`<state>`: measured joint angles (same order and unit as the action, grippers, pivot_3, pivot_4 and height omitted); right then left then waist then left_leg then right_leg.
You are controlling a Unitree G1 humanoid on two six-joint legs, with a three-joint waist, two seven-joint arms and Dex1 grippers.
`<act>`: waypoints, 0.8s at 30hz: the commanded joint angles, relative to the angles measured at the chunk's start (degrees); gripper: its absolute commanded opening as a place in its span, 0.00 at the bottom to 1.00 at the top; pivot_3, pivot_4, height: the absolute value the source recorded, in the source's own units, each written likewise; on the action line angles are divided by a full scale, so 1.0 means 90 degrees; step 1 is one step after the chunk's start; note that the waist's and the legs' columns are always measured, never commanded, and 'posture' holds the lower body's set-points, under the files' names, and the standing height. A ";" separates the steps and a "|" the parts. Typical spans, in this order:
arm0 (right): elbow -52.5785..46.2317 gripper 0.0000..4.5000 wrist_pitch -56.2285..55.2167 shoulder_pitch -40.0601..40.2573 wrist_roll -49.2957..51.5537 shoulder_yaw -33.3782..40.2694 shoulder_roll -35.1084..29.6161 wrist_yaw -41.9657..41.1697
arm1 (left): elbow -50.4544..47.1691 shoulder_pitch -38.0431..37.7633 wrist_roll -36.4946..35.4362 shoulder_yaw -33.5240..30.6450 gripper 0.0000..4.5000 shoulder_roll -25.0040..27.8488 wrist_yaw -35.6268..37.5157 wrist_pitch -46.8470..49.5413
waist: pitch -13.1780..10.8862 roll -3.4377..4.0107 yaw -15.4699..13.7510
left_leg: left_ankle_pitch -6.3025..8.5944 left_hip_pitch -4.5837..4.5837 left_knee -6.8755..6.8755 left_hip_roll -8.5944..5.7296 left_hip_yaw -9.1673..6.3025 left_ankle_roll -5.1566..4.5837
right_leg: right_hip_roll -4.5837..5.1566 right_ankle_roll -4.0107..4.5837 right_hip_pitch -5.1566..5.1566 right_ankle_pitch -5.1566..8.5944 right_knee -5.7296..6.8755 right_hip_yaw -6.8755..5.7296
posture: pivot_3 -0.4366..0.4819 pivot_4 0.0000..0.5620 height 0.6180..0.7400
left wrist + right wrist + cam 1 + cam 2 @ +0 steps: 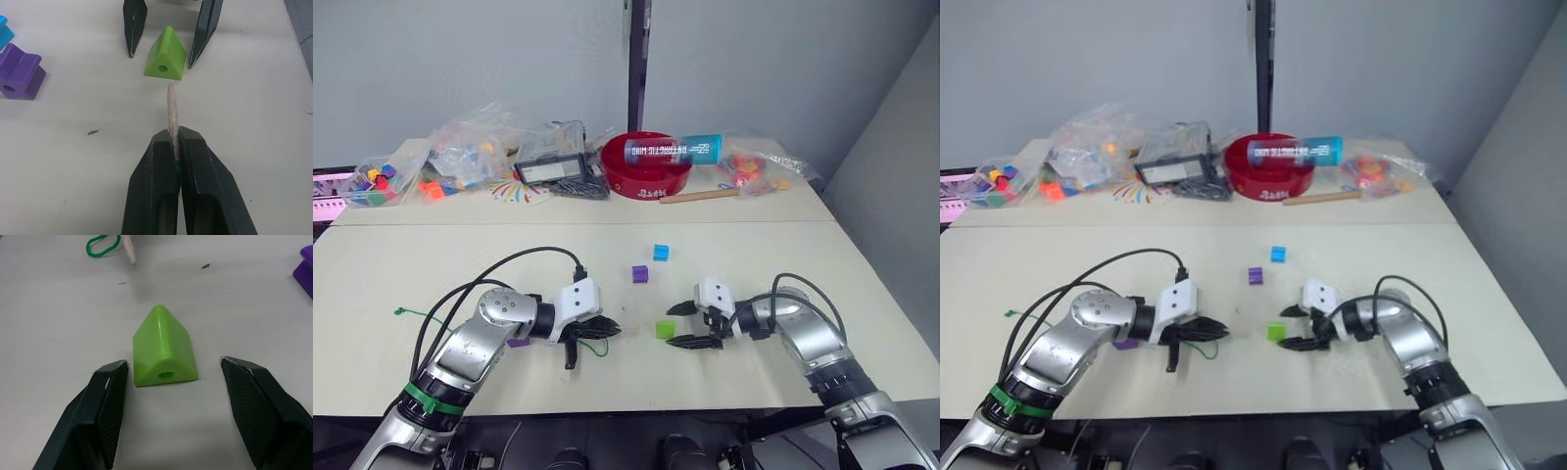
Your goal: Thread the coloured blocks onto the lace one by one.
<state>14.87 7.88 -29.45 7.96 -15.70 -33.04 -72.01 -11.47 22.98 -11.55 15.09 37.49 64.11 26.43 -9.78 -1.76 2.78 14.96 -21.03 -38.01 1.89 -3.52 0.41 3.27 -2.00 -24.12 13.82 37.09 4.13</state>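
A lime green block [164,350], wedge-shaped with a hole through it, lies on the table between the fingers of my open right gripper [687,325], which does not touch it. My left gripper [176,134] is shut on the lace's pale tan tip [172,105], which points at the block's hole from a short way off. The green lace [595,345] loops under the left gripper, and its knotted tail [404,311] lies far left. A purple block [640,274] and a cyan block [661,253] sit farther back. Another purple block [518,342] lies under my left forearm.
On the far table stand a red bowl [646,168] with a blue tube across it, a wooden stick [700,196], and clear bags of coloured pieces [460,157]. Black cables [524,257] arc over my left arm.
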 commanded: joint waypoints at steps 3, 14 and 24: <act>0.0004 0.39 0.0040 0.0148 -0.0131 -0.0136 0.0064 0.0015 | -0.0143 0.0104 0.0119 0.0140 0.00 -0.0004 -0.0095 -0.0019 | 0.0000 0.0000 -0.0007 | 0.0000 0.0002 0.0000 0.0000 -0.0001 0.0000 | 0.0000 0.0000 0.0001 0.0000 0.0001 0.0000 | 0.48 0.27 0.92; -0.0600 0.29 0.0189 0.0229 -0.0269 -0.0394 0.0003 -0.0120 | 0.0249 0.0504 0.0488 0.0475 0.00 -0.0151 -0.0190 -0.0110 | 0.0000 0.0000 -0.0002 | 0.0000 -0.0002 0.0000 0.0001 -0.0002 0.0000 | -0.0002 0.0000 -0.0004 0.0000 0.0001 -0.0001 | 0.48 0.27 0.92; -0.1073 0.29 0.0860 0.0091 -0.0582 -0.0653 -0.0140 -0.0009 | 0.0193 0.0566 0.0564 0.0628 0.00 -0.0198 -0.0127 -0.0073 | 0.0000 0.0000 -0.0018 | 0.0000 -0.0003 0.0000 -0.0001 -0.0002 0.0000 | -0.0001 -0.0001 -0.0003 0.0000 0.0000 -0.0001 | 0.48 0.27 0.92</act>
<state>5.95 13.40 -29.20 4.39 -19.29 -33.78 -71.95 -8.37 27.02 -6.73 20.45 35.98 62.79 26.28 -9.78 -1.76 2.61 14.96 -21.06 -38.01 1.89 -3.54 0.40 3.26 -2.00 -24.14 13.82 37.09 4.11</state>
